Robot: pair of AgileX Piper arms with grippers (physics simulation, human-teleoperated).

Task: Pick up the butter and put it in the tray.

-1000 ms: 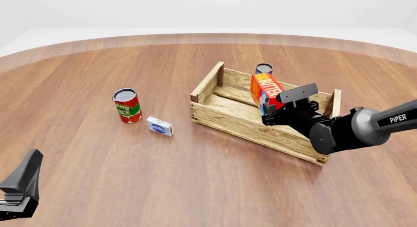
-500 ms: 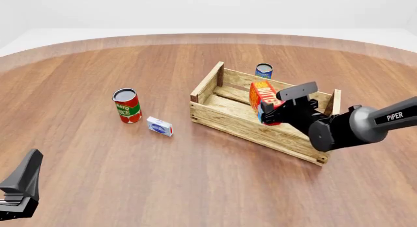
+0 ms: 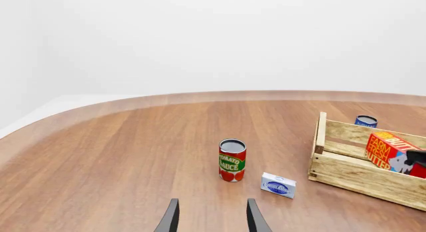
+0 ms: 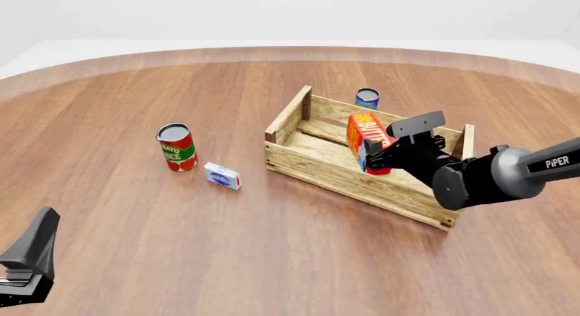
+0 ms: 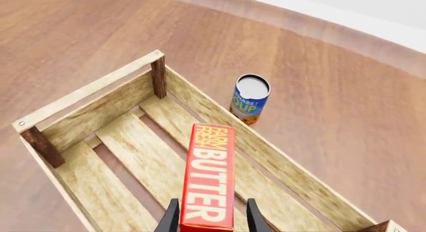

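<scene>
The butter, a red carton with an orange top and white lettering, stands tilted inside the tray, a pale slatted crate at centre right. My right gripper is right at the butter's near side. In the right wrist view the butter lies between the two fingers with a small gap on each side, on the tray's slats. The jaws are open. My left gripper is open and empty at the near left corner, far from the tray. It also shows in the left wrist view.
A red tomato sauce can and a small white-and-blue box stand left of the tray. A blue soup can stands just behind the tray's far wall. It also shows in the right wrist view.
My right gripper has lowered the butter into the tray. The carton now rests there with the jaws parted around it, and the gripper has drawn back slightly. The left arm has not moved.
</scene>
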